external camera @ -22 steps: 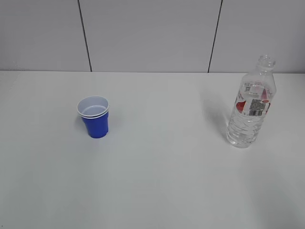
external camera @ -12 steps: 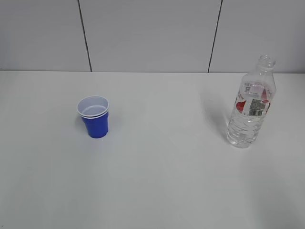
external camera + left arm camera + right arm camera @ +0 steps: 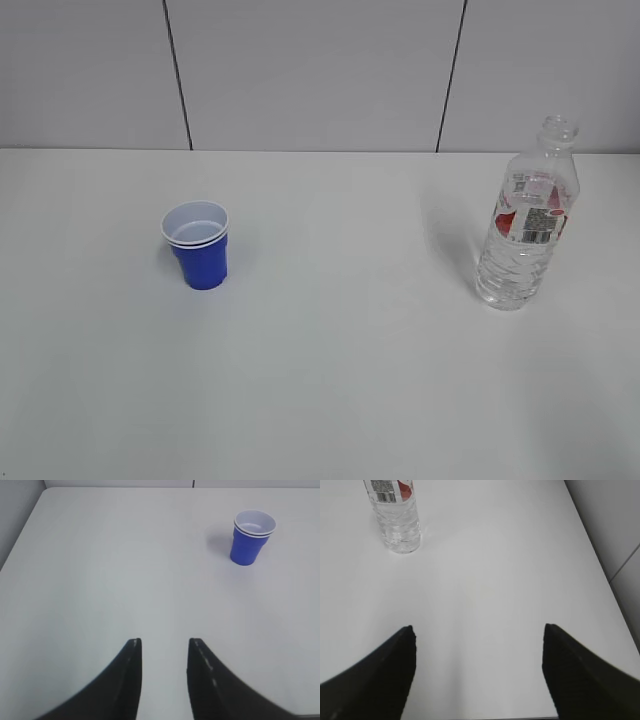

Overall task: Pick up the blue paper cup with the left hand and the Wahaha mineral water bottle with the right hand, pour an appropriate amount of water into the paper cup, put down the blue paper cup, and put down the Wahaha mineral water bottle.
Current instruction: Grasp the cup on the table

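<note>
One blue paper cup [image 3: 199, 246] stood at nine o'clock on the one white table [image 3: 330, 380] (a doubled rim hinted at two nested cups), and one Wahaha mineral water bottle [image 3: 525, 220] stood at three o'clock, well apart.

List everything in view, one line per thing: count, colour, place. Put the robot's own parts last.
blue paper cup: one, looks like two nested, deep blue with white inside, upright on the table's left half.
Wahaha mineral water bottle: one, clear with red-and-white label, no cap, upright on the right.
table: one, white, under both.
wall: pale grey panels with dark seams, behind the table.
left tool: one, black, open, empty, short of the cup.
right tool: one, black, wide open, empty, short of the bottle.
</note>
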